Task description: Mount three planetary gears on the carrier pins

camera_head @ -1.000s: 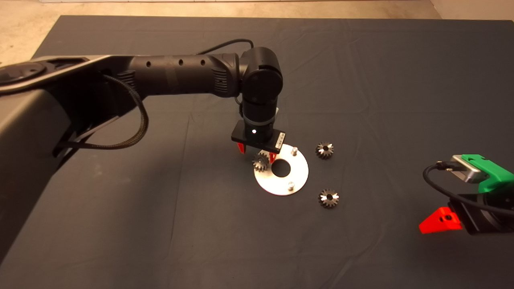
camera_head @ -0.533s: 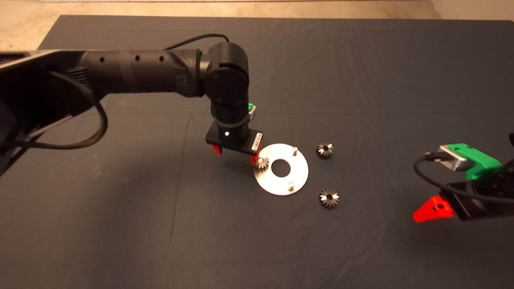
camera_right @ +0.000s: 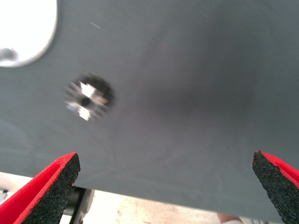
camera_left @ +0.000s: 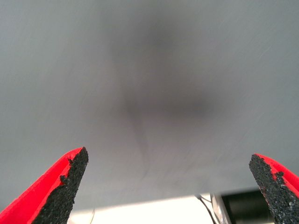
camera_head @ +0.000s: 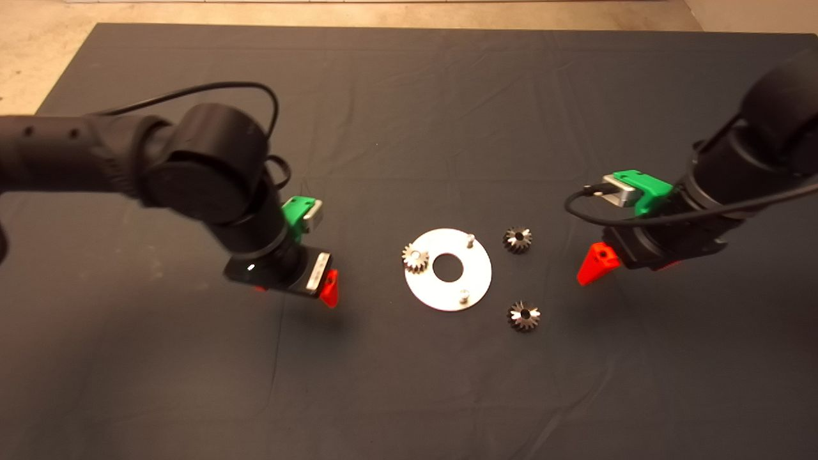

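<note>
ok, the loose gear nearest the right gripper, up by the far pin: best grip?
That gear lies flat on the mat, hole up, apart from the disc. Probably come straight down with the open right gripper and pinch the toothed rim on opposite sides; the flat pose leaves only the rim to grip.

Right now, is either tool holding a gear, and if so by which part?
Nothing is held. The left tool is open over bare mat, and the right tool is open too. One gear sits on a carrier pin; two gears lie on the mat.
</note>
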### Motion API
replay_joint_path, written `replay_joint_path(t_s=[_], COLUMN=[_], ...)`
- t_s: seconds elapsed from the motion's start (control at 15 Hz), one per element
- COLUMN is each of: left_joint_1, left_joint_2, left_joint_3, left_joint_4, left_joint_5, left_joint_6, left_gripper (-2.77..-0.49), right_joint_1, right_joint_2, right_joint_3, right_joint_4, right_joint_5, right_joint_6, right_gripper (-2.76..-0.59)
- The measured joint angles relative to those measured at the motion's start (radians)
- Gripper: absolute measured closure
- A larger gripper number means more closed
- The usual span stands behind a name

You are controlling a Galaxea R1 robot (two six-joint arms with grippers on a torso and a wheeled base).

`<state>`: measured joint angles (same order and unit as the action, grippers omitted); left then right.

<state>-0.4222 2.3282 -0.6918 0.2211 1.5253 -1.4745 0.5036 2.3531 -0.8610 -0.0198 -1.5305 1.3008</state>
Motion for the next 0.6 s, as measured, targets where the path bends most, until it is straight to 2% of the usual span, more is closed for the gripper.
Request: replay_joint_path(t_s=[0.07,0.2,0.33,0.4,0.47,0.6], left_joint_1=[-0.001,-0.004,-0.005,-0.005,-0.005,-0.005], left_joint_2=[-0.038,-0.072,-0.088,-0.109,-0.141,-0.211], left_joint_3=[0.041,0.112,0.187,0.215,0.237,0.278], left_joint_4=[-0.004,-0.004,-0.008,-0.008,-0.008,-0.009], left_joint_5=[0.001,0.004,-0.006,-0.007,-0.006,-0.002], left_joint_6=[-0.024,-0.082,-0.111,-0.120,-0.135,-0.145], left_gripper=[-2.48,-2.48,-2.48,-2.48,-2.48,-2.48], right_joint_1=[-0.008,-0.033,-0.078,-0.098,-0.109,-0.110], right_joint_2=[0.022,0.047,0.069,0.077,0.085,0.111], right_joint_3=[-0.032,-0.101,-0.160,-0.179,-0.194,-0.221], right_joint_4=[0.000,-0.004,-0.016,-0.026,-0.037,-0.059], right_joint_5=[0.003,0.003,0.003,0.001,-0.001,-0.002], right_joint_6=[-0.018,-0.056,-0.091,-0.102,-0.112,-0.129], right_gripper=[-2.75,-2.75,-2.75,-2.75,-2.75,-2.75])
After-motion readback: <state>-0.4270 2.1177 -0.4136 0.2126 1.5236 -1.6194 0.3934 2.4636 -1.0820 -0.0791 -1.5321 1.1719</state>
